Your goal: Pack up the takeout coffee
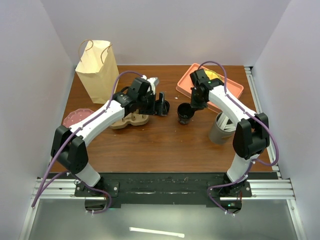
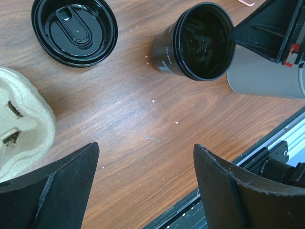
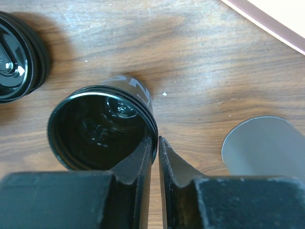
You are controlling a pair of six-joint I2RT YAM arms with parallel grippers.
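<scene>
Black takeout coffee cup (image 3: pixel 100 133) stands uncovered on the bench (image 2: pixel 143 124), about mid-bench, between the pulp carrier (image 2: pixel 21 119) and the grey cup (image 2: pixel 267 76). Its lid (image 2: pixel 75 31) lies apart, top side up, just beyond the carrier. Right fingers (image 3: pixel 148 152) are all but closed astride the rim, one inside the mouth and one outside, pinching the thin wall. How firmly they press cannot be told. Left fingers (image 2: pixel 62 191) hang spread wide above bare wood, gripping nothing. Judgement: the cup is being positioned so the lid can go on before packing. To do this well, set the base flat and keep the pinch light, since a paper wall will likely buckle or go oval under pressure and an oval rim will not take a round lid. The left arm would need to pick the lid up and press it down evenly. Materials: matt paper cup with a rolled lip and pale lettering, glossy moulded plastic lid with concentric ridges, rough fibrous tan pulp, scuffed wood-grain bench speckled with crumbs.
</scene>
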